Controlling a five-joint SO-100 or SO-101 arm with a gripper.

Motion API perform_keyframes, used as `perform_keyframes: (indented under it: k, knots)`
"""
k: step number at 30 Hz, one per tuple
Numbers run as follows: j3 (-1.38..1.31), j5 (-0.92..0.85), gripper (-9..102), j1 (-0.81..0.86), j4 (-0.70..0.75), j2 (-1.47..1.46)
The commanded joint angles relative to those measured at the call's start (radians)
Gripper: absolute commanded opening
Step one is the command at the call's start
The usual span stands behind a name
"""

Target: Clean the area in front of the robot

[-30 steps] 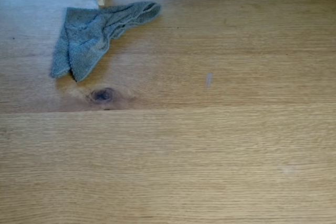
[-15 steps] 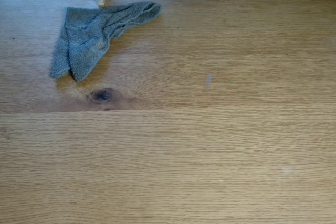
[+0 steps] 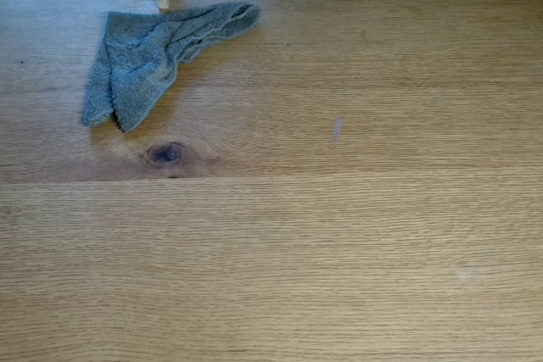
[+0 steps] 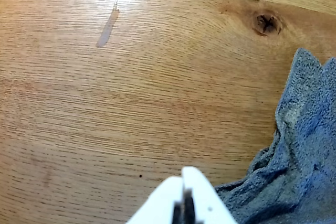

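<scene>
pincer (image 4: 184, 205) closed above tabletop (image 4: 131, 108), beside grey cloth (image 4: 294, 171).

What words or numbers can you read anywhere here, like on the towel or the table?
None: no words, numbers or labels can be read.
The grey cloth is plain, with no visible tag.
The tabletop bears only wood grain, a dark knot and a pale smudge.
</scene>
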Motion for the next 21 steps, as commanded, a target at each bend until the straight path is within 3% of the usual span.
perform_keyframes:
  k: [1, 3, 7, 10, 14, 21]
  knots:
    - [0.121, -0.028, 0, -0.011, -0.014, -0.006]
    - [0.121, -0.032, 10, -0.034, -0.025, -0.006]
    - [0.121, -0.106, 9, -0.074, -0.133, -0.006]
    - [0.115, -0.176, 14, -0.094, -0.299, -0.051]
    - [0.006, -0.244, 18, -0.112, -0.523, -0.319]
    - [-0.419, -0.147, 22, -0.072, -0.534, -0.736]
